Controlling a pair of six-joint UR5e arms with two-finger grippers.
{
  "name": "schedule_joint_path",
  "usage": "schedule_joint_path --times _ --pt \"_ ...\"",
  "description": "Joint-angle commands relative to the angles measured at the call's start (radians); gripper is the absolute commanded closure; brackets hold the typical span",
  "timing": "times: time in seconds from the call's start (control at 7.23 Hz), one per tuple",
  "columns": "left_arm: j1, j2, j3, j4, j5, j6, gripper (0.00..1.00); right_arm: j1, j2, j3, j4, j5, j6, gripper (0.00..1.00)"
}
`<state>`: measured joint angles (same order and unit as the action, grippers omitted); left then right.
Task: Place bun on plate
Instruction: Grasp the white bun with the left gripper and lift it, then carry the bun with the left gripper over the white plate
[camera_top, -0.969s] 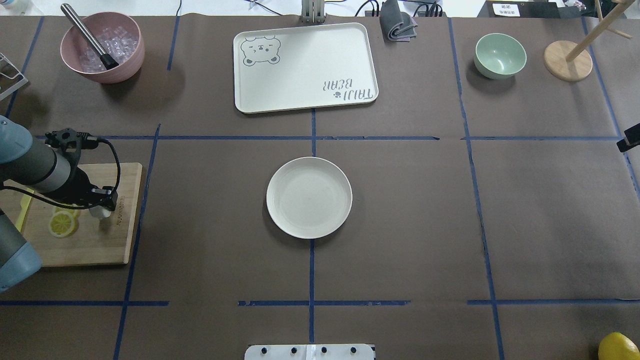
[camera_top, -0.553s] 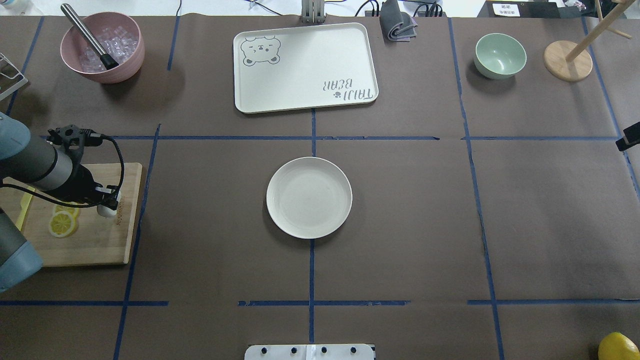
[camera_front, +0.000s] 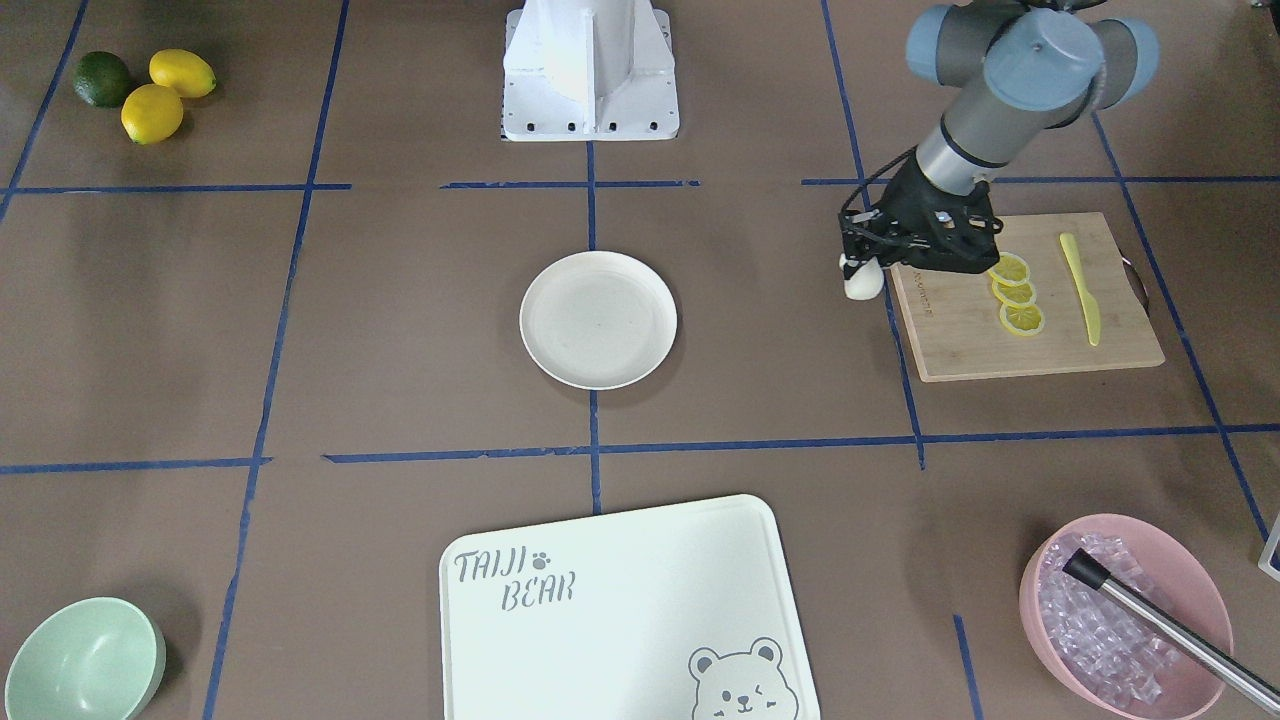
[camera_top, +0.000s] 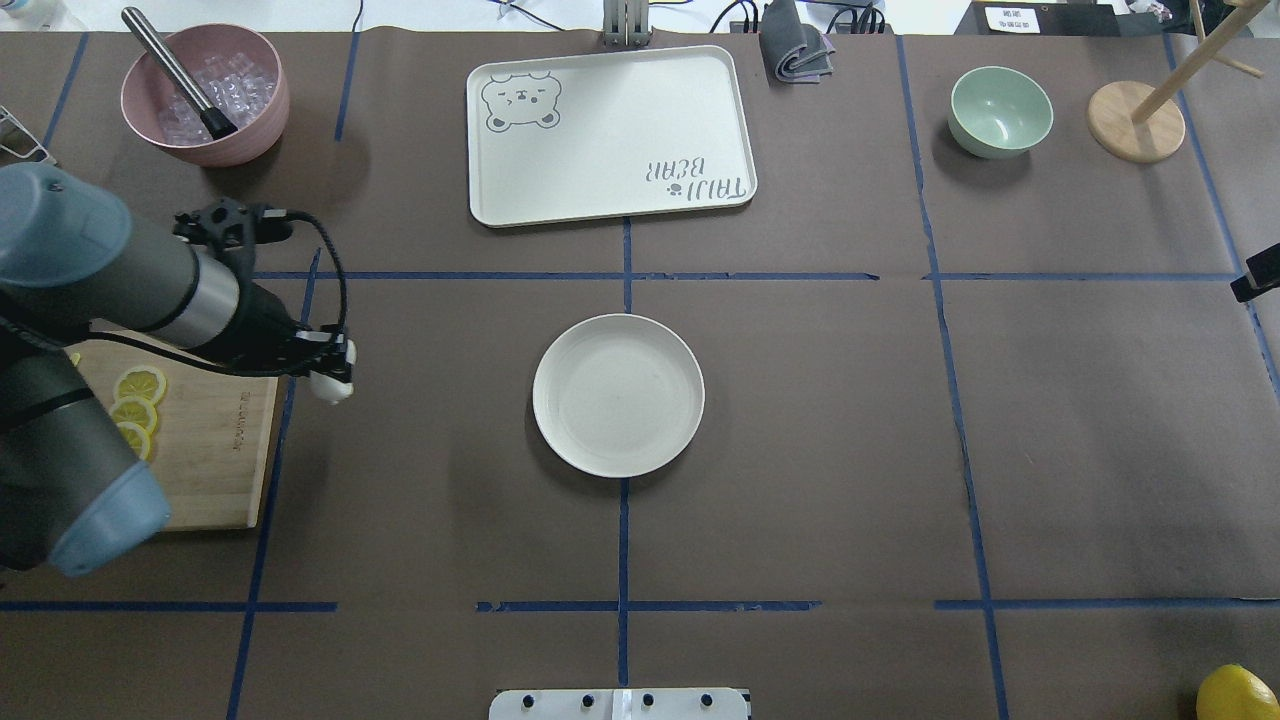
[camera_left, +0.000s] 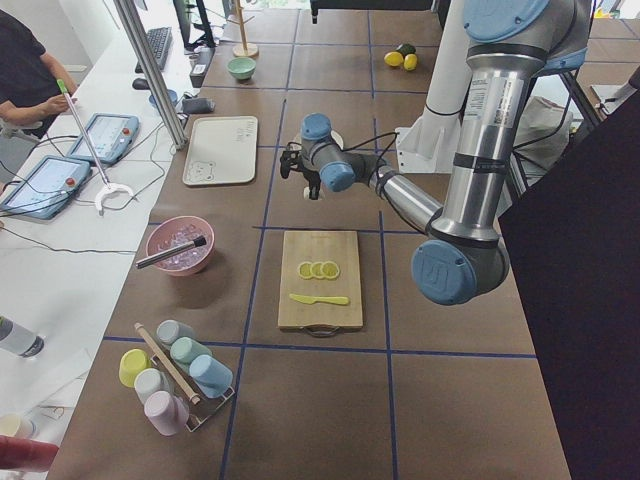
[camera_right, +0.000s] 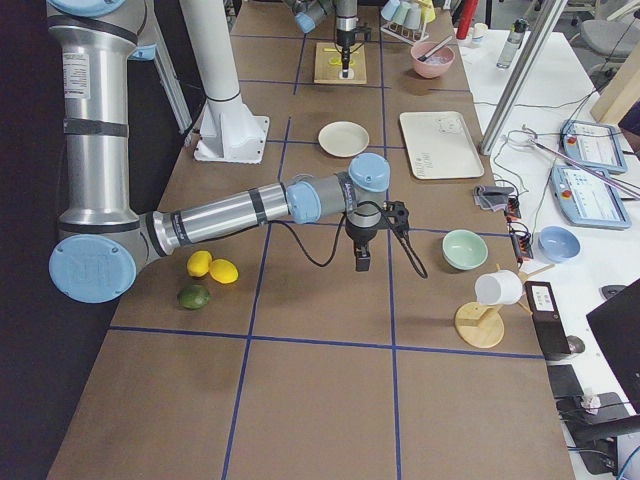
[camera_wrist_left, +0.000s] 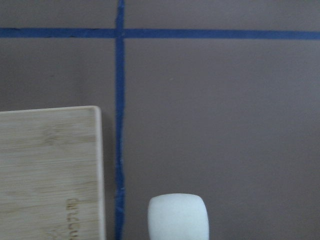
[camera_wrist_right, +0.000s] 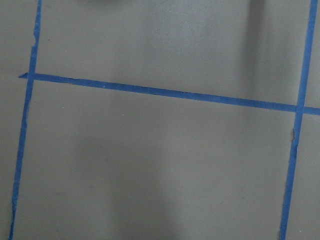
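- The step in hand looks like the carry. The left tool (camera_top: 332, 372) is closed on the bun (camera_top: 331, 388), which sticks out white below the dark fingers.
- The bun is just past the edge of the cutting board (camera_top: 215, 450), on the side toward the plate (camera_top: 618, 395). It appears to be lifted off the worktop (camera_top: 450, 500) rather than resting on it.
- In the left wrist view the bun (camera_wrist_left: 178, 216) sits at the bottom edge, with bare worktop ahead and the board's corner (camera_wrist_left: 50, 170) off to one side.
- The plate is empty and lies at the middle of the worktop, on a line of blue tape (camera_top: 624, 545), well apart from the bun.
- The lemon slices (camera_front: 1012, 292) lie on the board, behind the tool, out of the way.
- The next move calls for a level sweep toward the robot's right until the bun is over the middle of the plate. The arm should then lower until the bun sits in the shallow dish, and only then part the fingers.
- The path looks free, with nothing between the bun and the plate.
- The right tool (camera_right: 360, 258) hangs over bare worktop far from the plate. Whether it is open or closed cannot be told.
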<state>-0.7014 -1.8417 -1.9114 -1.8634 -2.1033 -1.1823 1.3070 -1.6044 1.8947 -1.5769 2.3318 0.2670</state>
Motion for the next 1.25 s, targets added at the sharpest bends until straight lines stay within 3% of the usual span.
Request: schedule_joint_path --times 0.0,0.14,0.28,0.42,0.55,1.11 --pt "0.153 -0.189 0.034 0.097 0.143 -0.132 0.71 0.000 -0.002 -0.005 0.000 0.000 0.000 0.00" --pt "0.201 -0.253 0.087 0.107 0.199 -0.140 0.71 0.000 -0.002 -0.006 0.000 -0.002 0.000 0.00" --pt "0.227 -0.375 0.210 0.107 0.254 -0.158 0.71 -0.002 -0.002 -0.006 0.000 -0.002 0.000 0.00" --pt "0.237 -0.490 0.356 0.107 0.275 -0.178 0.71 -0.002 -0.002 -0.005 0.002 0.000 0.001 0.00" --pt "0.237 -0.536 0.420 0.107 0.276 -0.177 0.71 -0.002 -0.002 -0.005 0.002 0.000 0.001 0.00" --pt "0.278 -0.533 0.440 0.099 0.344 -0.174 0.69 -0.003 -0.002 -0.006 0.002 0.000 0.001 0.00"
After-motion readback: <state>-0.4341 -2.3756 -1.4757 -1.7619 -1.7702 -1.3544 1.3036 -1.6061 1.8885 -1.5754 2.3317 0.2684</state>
